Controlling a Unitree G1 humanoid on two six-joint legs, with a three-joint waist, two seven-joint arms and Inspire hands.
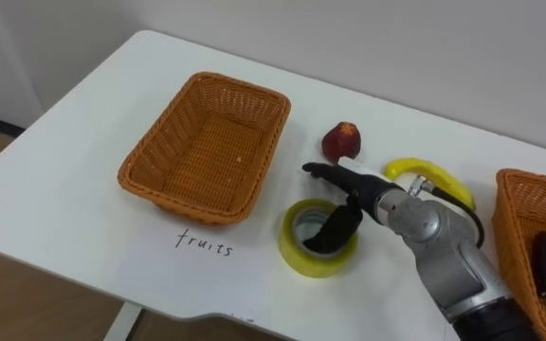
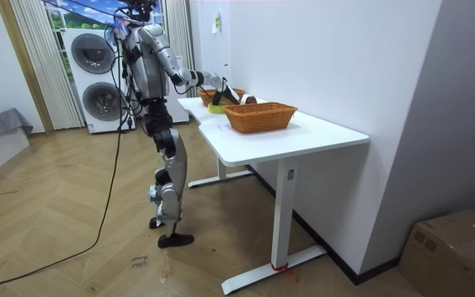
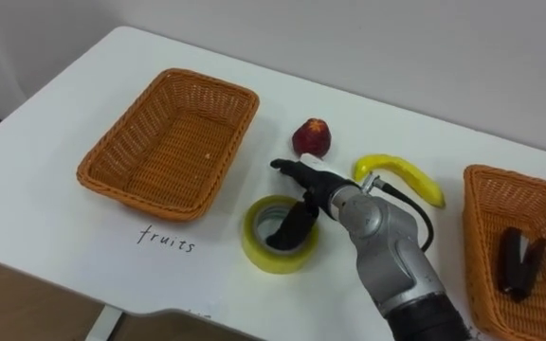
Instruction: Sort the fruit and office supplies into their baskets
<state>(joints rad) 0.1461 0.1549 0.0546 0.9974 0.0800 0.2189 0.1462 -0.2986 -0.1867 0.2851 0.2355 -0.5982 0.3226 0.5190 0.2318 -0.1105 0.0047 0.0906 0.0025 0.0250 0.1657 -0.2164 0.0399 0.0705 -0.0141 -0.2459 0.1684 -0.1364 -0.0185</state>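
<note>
Right hand (image 1: pixel 356 192) open over the tape roll (image 1: pixel 297 254), thumb in its hole; next pinch, carry to right basket (image 1: pixel 529 176).

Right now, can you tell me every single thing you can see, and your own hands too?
table: one, white, against the wall
left basket: one, orange-brown wicker, table's left, holds nothing
right basket: one, orange-brown wicker, table's right
dark office item: one, black, inside the right basket; perhaps a stapler
tape roll: one, yellow, lying flat between the baskets, near the front edge
red fruit: one, red, behind the tape roll; likely an apple
banana: one, yellow, right of the red fruit
washing machines: two, white, stacked behind the robot
cardboard box: one, brown, on the floor at the room view's right
right hand: one, dark, over the tape roll, fingers straight, thumb dipping into its hole
</note>
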